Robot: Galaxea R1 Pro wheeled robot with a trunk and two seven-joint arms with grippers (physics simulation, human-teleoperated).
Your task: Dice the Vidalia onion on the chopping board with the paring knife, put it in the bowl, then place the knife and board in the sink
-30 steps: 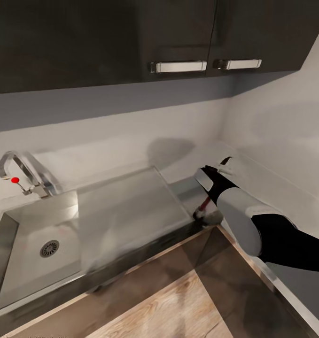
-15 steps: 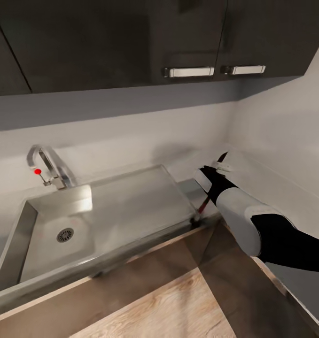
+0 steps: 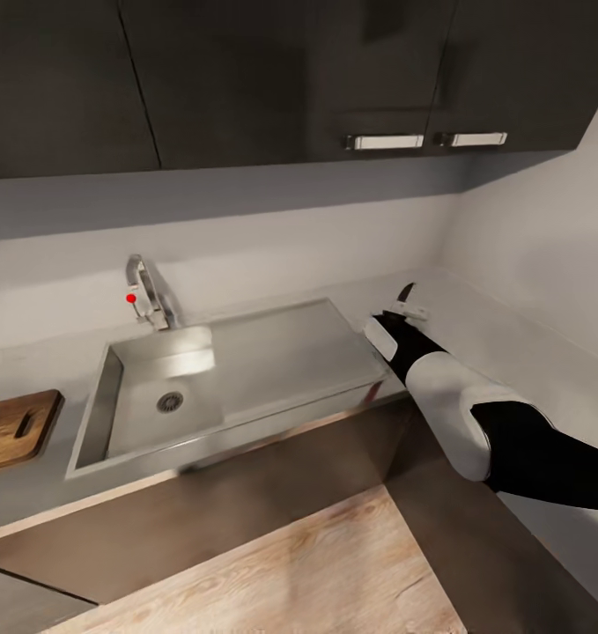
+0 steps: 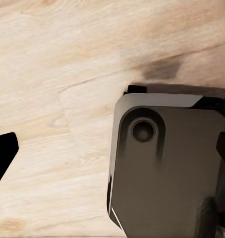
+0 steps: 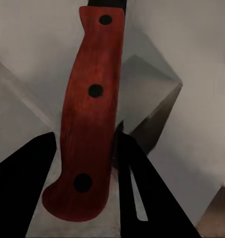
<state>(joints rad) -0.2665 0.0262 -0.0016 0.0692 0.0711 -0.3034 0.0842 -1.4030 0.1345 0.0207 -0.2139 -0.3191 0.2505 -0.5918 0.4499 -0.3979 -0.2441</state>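
Observation:
My right gripper is shut on the paring knife; its red three-rivet handle sits between the black fingers. In the head view that gripper hovers at the right end of the sink's drainboard, and the knife is partly hidden behind the wrist. The steel sink has a round drain and a chrome tap with a red knob. The brown chopping board lies on the countertop left of the sink. My left gripper is open, pointing down at the floor. The onion and the bowl are out of view.
Dark-brown wall cabinets with metal handles hang above the grey backsplash. The countertop turns a corner at the right wall. Pale wood-plank floor lies in front of the base cabinets. The robot's dark base is under the left gripper.
The camera has swung left: the sink slid right in the picture and the chopping board came into sight. The knife hanging below the right gripper is now partly hidden behind the wrist.

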